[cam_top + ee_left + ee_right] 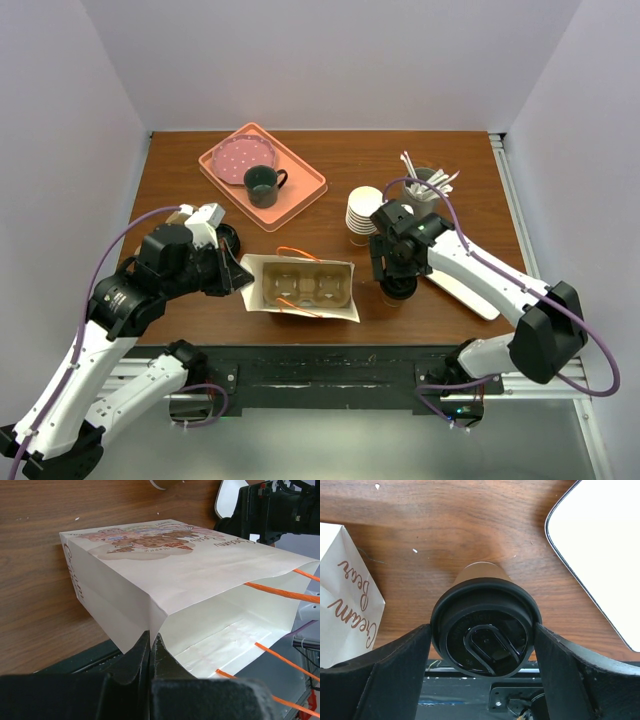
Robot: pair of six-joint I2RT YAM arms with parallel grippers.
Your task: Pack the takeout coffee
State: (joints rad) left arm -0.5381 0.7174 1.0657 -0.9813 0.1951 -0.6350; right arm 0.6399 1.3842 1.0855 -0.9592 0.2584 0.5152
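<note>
Tabletop (350,160), dark wood, is carrying everything listed here. Pink tray (300,190) is sitting at the far left, bearing a dotted pink plate (243,158) and a dark green mug (262,185). Paper bag (165,575), white with orange handles, is standing upright at the near centre with its mouth facing up. White tray (600,545) is lying at the near right. Stack of white cups (362,215) is standing behind my right wrist. Takeout coffee (487,615), a brown cup with a black lid, is standing upright between the bag and the white tray. My left end effector (151,645) is clenching the bag's rim. My right end effector (483,632) is closing on the coffee, its fingers at both sides of the lid.
</note>
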